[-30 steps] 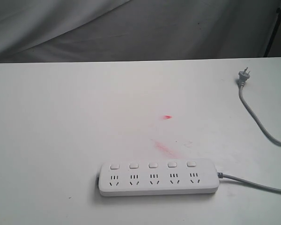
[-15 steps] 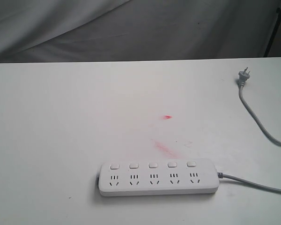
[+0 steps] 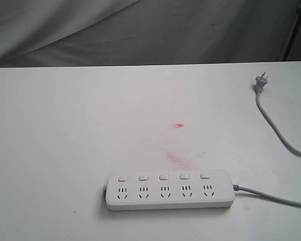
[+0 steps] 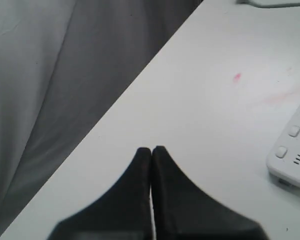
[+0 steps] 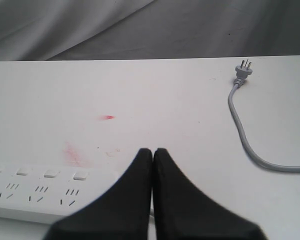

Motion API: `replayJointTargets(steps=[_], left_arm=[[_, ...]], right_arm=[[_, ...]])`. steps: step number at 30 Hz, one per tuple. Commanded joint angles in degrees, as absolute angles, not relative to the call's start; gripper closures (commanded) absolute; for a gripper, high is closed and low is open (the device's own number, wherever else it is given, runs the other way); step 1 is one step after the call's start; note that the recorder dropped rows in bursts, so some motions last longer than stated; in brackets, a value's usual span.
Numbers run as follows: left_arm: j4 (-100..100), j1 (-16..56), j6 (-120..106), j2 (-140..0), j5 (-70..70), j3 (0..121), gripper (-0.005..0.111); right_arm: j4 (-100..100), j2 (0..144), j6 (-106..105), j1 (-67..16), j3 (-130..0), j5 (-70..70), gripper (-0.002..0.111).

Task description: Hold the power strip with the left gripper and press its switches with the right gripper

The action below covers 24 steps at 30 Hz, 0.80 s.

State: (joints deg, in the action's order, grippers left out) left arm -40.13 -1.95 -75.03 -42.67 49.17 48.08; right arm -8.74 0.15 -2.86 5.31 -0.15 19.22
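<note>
The white power strip [image 3: 170, 190] lies flat near the table's front edge, its row of square switches [image 3: 163, 176] on the far side of the sockets. Its grey cord [image 3: 271, 197] leaves the right end. Neither arm shows in the exterior view. In the left wrist view my left gripper [image 4: 151, 149] is shut and empty above bare table, with one end of the power strip [image 4: 292, 152] off to the side. In the right wrist view my right gripper [image 5: 153, 150] is shut and empty, held above the cord end of the power strip [image 5: 40, 192], whose switches [image 5: 50, 173] show beside it.
The grey plug [image 3: 261, 80] lies at the table's [image 3: 65, 140] far right, its cord curving off the right edge. Red smudges [image 3: 175, 158] mark the table behind the strip. Grey cloth [image 3: 140, 30] hangs beyond the far edge.
</note>
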Motion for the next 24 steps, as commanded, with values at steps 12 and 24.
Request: replayJointTargets(steps=[12,24], left_arm=[[-44.2,-8.7,-92.8,-51.4,65.7,48.3,0.107],[-44.9,-12.4,-101.0,-58.1,70.0,48.3,0.107]], right_arm=[[-8.2,0.0,-2.7,5.7,0.0,19.1,0.108],[-8.2,0.0,-2.7,5.7,0.0,19.1,0.108]])
